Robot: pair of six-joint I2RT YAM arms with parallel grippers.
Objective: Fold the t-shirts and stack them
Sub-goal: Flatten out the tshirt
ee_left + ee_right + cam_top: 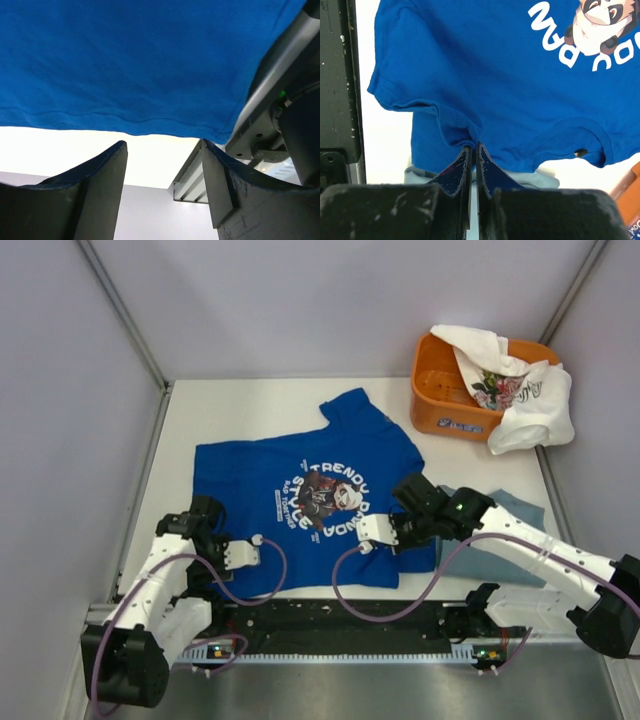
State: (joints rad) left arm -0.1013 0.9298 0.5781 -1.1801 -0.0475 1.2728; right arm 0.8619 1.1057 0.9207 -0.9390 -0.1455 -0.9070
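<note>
The royal-blue t-shirt (270, 480) lies spread on the white table, its round print facing up. My right gripper (400, 525) is shut on a bunched fold at the shirt's right edge (470, 135), fingertips pinched together (474, 146). The plain grey-blue shirt (505, 535) lies under and to the right of that edge and shows below the blue cloth (545, 177). My left gripper (210, 522) is open and empty at the shirt's near left corner, the hem (125, 120) just beyond its fingertips (162, 145). The white floral shirt (530, 400) hangs over the basket.
The orange basket (440, 405) stands at the back right of the table; its corner shows in the right wrist view (632, 192). A black rail (330, 620) runs along the near table edge. Grey walls close in both sides.
</note>
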